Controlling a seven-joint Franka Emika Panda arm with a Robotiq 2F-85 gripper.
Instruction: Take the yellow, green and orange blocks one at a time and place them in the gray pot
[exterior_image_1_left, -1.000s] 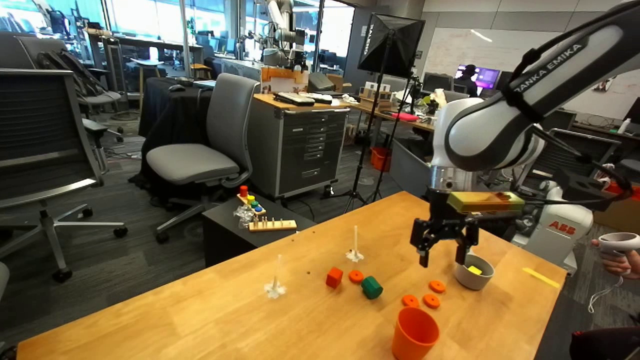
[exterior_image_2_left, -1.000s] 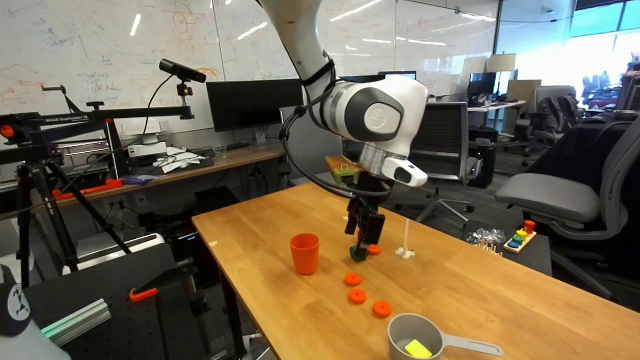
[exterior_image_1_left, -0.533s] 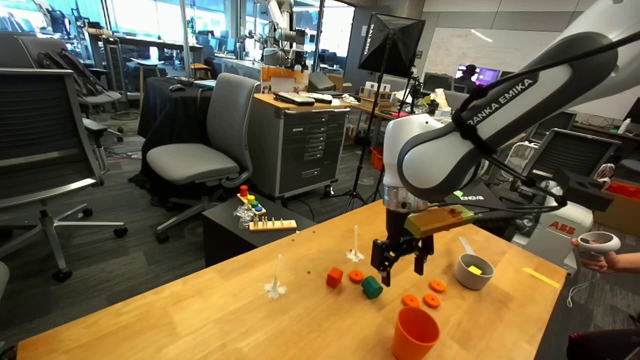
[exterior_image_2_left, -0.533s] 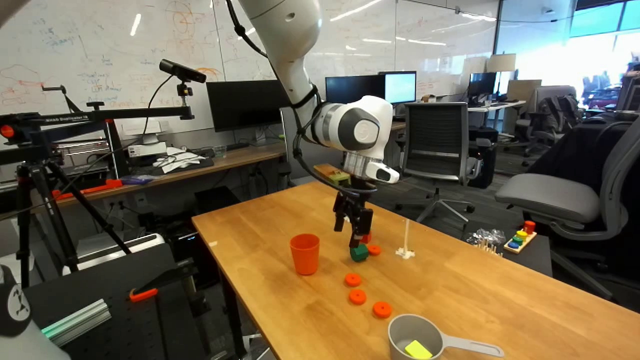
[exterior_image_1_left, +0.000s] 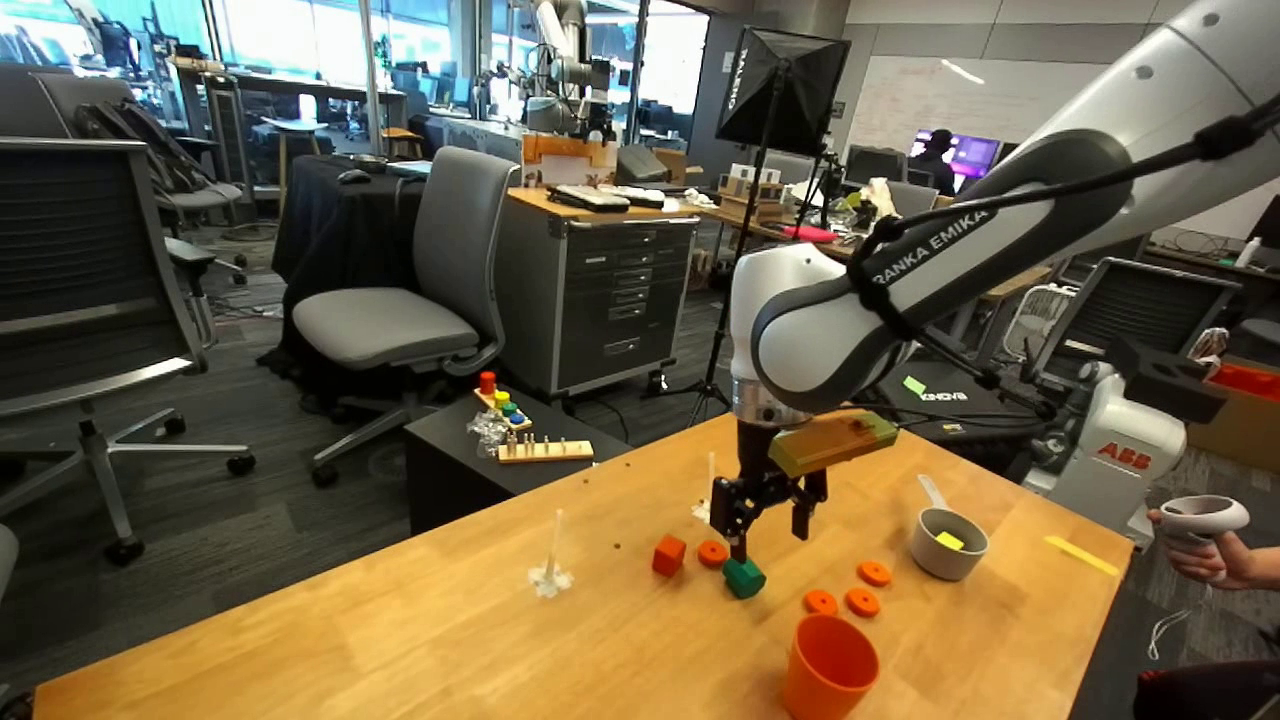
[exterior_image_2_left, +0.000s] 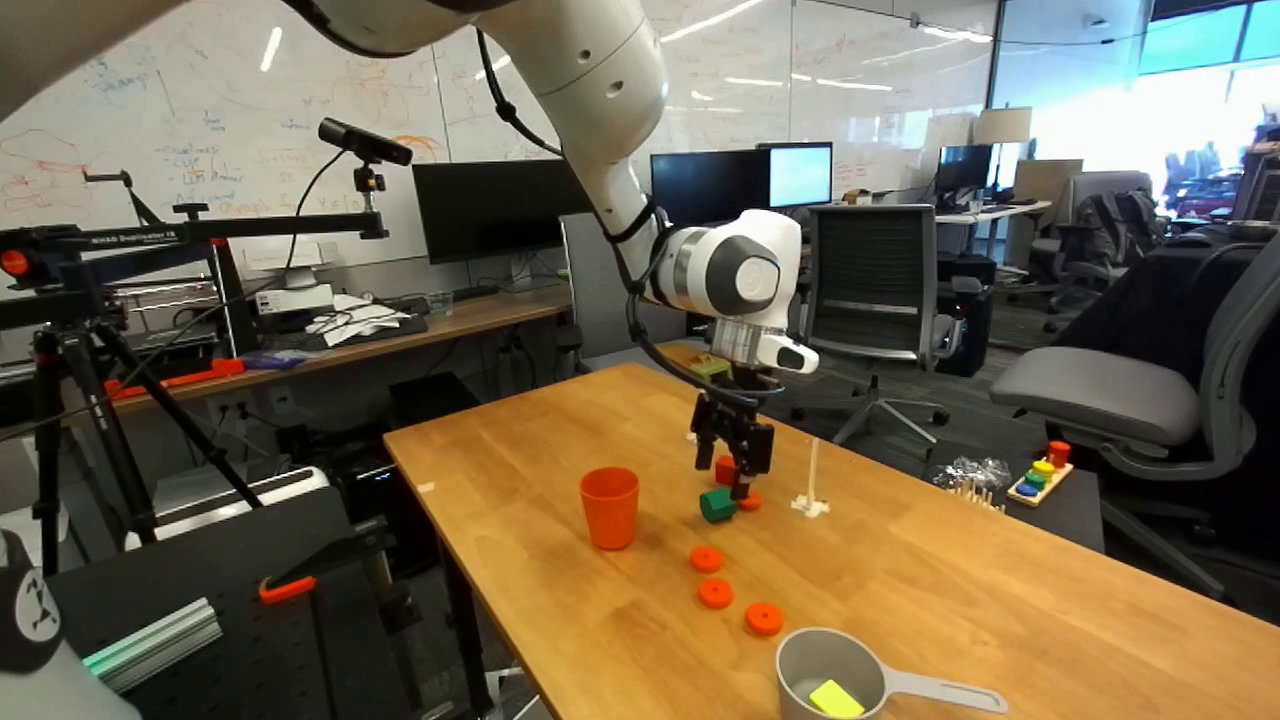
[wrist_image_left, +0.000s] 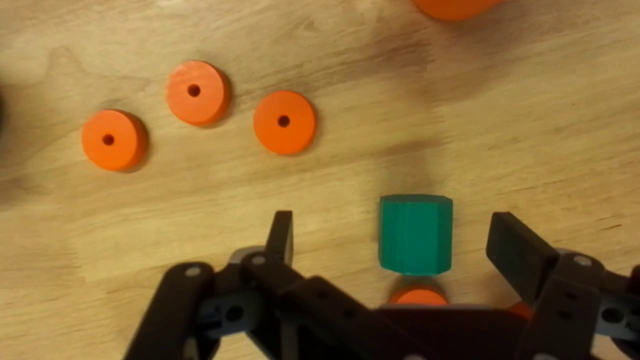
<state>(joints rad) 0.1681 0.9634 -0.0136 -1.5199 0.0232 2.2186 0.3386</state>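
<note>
Scooting farther from the gray pot, my end effector is hovering spread wide, gripping zilch lol. Green block is lying on the surface below, between my fingertips but off-centre, away from the pot.

Gripper nearer green block (perhaps lower)
</note>
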